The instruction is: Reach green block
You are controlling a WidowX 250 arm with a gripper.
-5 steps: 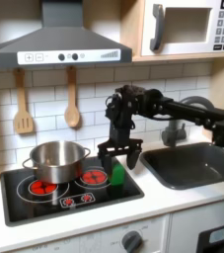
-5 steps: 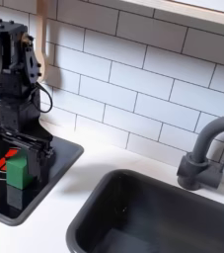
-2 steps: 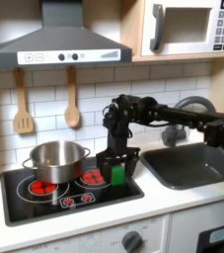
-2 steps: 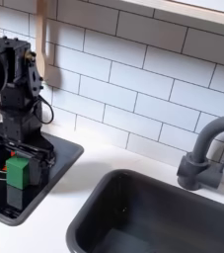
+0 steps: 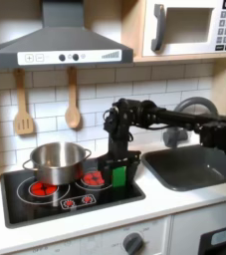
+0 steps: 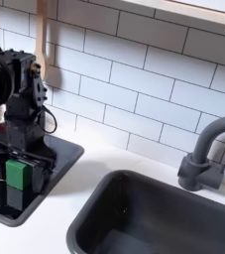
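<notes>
1. The green block [image 5: 118,176] stands on the black stovetop [image 5: 45,203], near its right edge in the first exterior view, just beside the red burner [image 5: 93,179].
2. The gripper [image 5: 117,167] is low over the block, its fingers spread on both sides of it; I cannot tell if they touch.
3. The steel pot [image 5: 57,161] stands on the other burner, apart from the block.
4. In the second exterior view, the block [image 6: 17,175] sits between the dark fingers [image 6: 35,162].

Matte black WidowX arm [image 5: 169,113] of boxy servo-like segments joined by rounded links, thin black cable looping beside the wrist block above the stove [image 6: 55,149], black gripper [image 5: 116,165] with flat plate-like fingers [image 6: 30,159], screws and markings too blurred to tell
</notes>
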